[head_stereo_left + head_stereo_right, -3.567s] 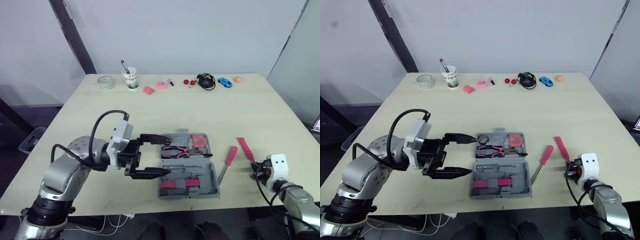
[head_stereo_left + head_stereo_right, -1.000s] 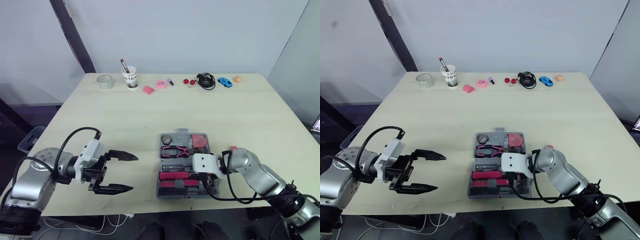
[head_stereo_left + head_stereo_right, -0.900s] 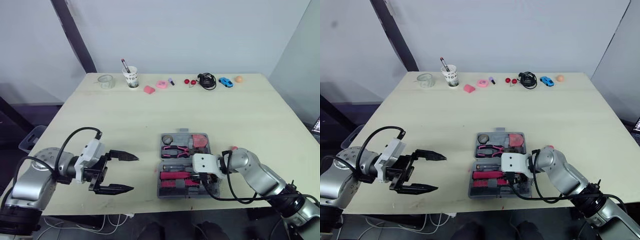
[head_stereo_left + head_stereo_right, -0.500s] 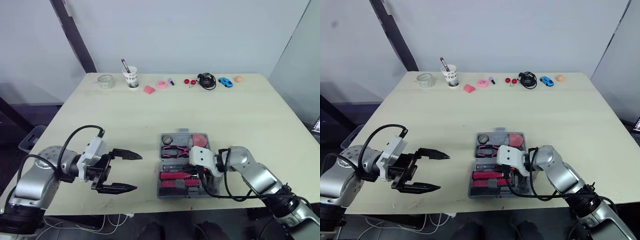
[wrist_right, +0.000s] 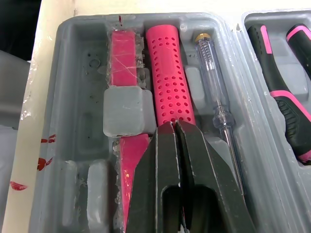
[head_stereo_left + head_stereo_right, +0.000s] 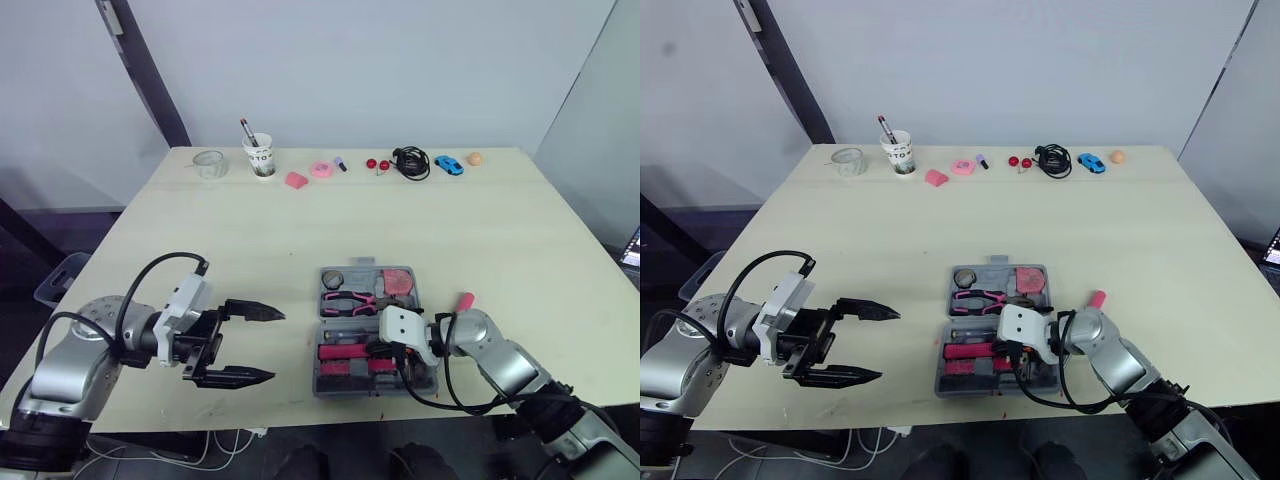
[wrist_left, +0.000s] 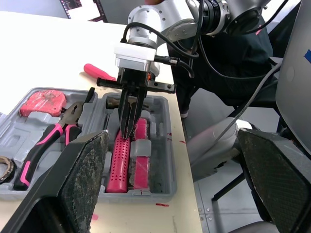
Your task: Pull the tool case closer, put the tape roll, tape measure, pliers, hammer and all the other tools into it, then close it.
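"The arms?"

"Rounded silver-grey shells, left arm (image 6: 72,368) and right arm (image 6: 508,362) alike. Black cables (image 6: 160,258) loop to white wrist blocks (image 6: 187,306); left gripper (image 6: 277,346) and right gripper (image 5: 171,127) carry black pointed fingers (image 6: 250,311)."

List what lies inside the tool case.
Pliers, tape roll, tape measure, a pink perforated handle and a clear screwdriver. The shut right gripper covers the handle's other end.
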Controlling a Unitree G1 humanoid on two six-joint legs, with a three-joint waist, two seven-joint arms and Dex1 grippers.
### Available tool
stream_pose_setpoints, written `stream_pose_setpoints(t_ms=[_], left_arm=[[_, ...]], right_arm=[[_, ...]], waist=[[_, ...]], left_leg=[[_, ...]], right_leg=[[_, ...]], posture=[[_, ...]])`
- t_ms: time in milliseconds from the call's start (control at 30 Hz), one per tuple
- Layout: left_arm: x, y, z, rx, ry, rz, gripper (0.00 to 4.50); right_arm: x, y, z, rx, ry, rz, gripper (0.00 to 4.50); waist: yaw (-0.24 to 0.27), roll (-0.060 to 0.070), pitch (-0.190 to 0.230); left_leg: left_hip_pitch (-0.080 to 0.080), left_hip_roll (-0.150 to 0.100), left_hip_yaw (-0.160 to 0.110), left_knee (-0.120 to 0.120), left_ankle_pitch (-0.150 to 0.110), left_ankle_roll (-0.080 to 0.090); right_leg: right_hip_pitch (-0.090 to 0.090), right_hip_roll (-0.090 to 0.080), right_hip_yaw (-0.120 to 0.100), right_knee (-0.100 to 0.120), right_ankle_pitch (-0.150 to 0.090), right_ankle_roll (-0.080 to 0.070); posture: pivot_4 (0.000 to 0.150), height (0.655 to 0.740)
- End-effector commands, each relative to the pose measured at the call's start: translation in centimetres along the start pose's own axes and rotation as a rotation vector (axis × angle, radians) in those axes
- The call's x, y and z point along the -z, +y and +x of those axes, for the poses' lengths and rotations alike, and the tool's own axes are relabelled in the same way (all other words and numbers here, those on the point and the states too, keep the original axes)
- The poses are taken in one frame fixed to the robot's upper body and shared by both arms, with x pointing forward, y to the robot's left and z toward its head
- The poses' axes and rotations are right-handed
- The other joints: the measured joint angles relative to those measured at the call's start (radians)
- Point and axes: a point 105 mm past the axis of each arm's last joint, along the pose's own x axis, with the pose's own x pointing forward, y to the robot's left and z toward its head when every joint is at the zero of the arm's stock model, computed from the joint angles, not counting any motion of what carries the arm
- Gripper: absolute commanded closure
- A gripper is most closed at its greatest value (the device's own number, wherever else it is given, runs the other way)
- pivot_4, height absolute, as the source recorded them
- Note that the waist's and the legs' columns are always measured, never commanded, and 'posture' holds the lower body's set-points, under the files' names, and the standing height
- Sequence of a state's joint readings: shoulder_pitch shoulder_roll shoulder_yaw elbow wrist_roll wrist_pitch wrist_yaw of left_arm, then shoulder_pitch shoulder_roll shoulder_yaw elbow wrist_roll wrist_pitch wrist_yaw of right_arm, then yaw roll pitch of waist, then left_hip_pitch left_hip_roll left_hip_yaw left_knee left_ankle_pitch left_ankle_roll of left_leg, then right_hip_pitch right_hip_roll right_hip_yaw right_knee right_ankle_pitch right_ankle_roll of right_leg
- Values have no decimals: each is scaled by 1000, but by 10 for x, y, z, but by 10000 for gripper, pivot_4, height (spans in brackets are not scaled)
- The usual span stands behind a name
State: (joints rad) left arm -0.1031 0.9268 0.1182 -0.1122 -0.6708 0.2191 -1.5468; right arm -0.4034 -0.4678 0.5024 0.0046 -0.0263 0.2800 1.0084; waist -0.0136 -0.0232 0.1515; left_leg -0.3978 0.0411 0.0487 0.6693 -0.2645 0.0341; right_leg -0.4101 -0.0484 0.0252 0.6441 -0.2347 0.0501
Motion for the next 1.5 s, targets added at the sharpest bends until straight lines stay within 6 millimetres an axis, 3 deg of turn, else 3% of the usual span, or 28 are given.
stream_pose_setpoints(t_ms=[33,133,233,500,833,900,1067,1100,1167,1400,1500], left_arm=[[-7,-4,-3,-7,-9,28,0],[-4,-2,-5,-66,-33,5,0],[3,2,-10,-148,-51,-66,0],[23,13,-23,-405,-118,-111,0],[50,16,-45,-611,-125,-156,0],[61,14,-53,-654,-102,-168,0],[78,7,-72,-760,-90,-198,0],[81,5,-74,-771,-87,-205,0],[86,1,-78,-788,-79,-216,0],[88,-1,-83,-816,-103,-220,0],[82,3,-79,-802,-119,-199,0]], right_arm=[[-5,-2,-10,40,-30,11,44423],[-24,-6,-27,115,-135,20,44423],[-27,-9,-51,216,-204,76,44423],[26,-5,-120,533,-172,193,44423],[73,29,-173,769,-168,380,44423],[84,36,-186,835,-160,416,37062],[104,54,-214,971,-178,504,12898],[107,56,-218,991,-179,516,6333],[112,60,-225,1028,-183,539,1050],[123,65,-234,1062,-163,561,1050],[116,60,-223,1013,-203,587,1050]], waist=[[1,0,0],[5,0,0],[4,0,0],[6,0,0],[3,0,-1],[4,0,-1],[3,0,-1],[3,0,-1],[3,0,-1],[4,1,-2],[4,1,-2]], left_leg=[[0,0,0,0,0,0],[-1,0,-1,0,0,0],[-1,0,-1,0,0,0],[-1,-1,-1,0,0,0],[1,0,-1,0,0,0],[1,0,-1,0,0,0],[1,1,-1,0,0,0],[1,2,-1,0,0,0],[1,3,-1,0,0,0],[1,4,-1,0,0,0],[1,4,-1,0,0,0]], right_leg=[[0,0,0,0,0,0],[0,0,0,0,0,0],[0,-1,0,0,0,0],[0,-1,0,-1,0,0],[1,-1,2,-1,0,0],[1,-1,2,-1,0,0],[1,-2,2,-1,0,0],[1,-2,2,-1,0,0],[0,-3,2,-1,0,0],[0,-4,1,-1,0,0],[0,-5,1,-1,0,0]], posture=[[1500,7400],[1500,7400],[1500,7400],[1500,7400],[1500,7400],[1500,7400],[1500,7400],[1500,7400],[1500,7400],[1500,7400],[1500,7400]])
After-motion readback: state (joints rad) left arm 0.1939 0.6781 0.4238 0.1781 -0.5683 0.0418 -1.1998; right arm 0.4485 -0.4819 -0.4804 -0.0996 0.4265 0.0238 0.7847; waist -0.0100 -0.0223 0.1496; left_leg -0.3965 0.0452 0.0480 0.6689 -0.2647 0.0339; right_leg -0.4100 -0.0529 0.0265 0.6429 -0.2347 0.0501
